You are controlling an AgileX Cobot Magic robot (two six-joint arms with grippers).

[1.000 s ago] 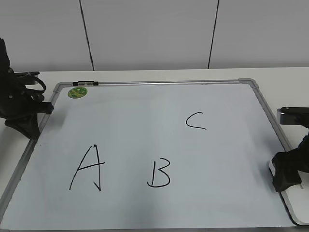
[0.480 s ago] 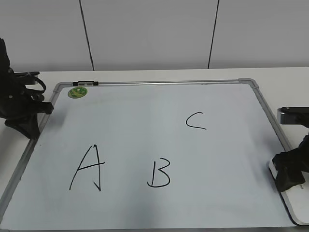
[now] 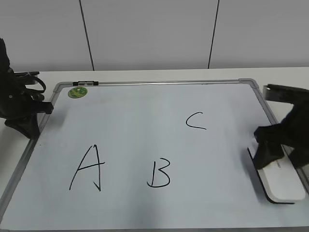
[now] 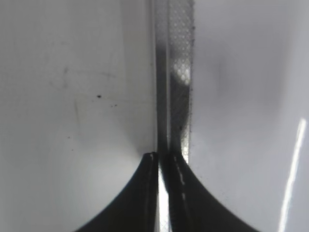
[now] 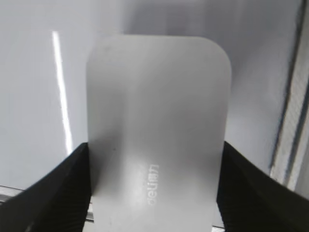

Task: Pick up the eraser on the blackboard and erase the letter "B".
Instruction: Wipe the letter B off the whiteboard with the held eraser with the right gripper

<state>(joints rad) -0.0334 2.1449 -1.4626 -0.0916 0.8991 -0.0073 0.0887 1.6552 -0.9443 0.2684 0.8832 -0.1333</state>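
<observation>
Since the earlier frame, the right gripper [image 3: 276,153] has shifted up and inward from the lower right edge of the exterior view, carrying the eraser [image 3: 279,180] with it; the white block now lies further onto the blackboard [image 3: 145,111], with most of its length showing below the gripper. Everything else sits as before.

In the right wrist view the eraser [image 5: 157,130] fills the centre of the frame, and the two dark fingers [image 5: 53,193] press against its long sides at the lower left and lower right, so the right gripper [image 5: 154,193] is clamped on it. Small grey lettering shows on its top face. At the right edge of that view the board's metal frame runs close beside the eraser.

The letter "B" [image 3: 159,174] stands at the lower middle of the exterior view, well apart from the eraser, with the "A" [image 3: 88,167] to its left and the "C" [image 3: 195,121] above and to its right. A small round green magnet [image 3: 77,92] sits near the board's upper left corner.

The left gripper [image 3: 21,108] rests at the left edge, on the board's frame. In the left wrist view its fingers [image 4: 145,193] are pressed together, with nothing between them.
</observation>
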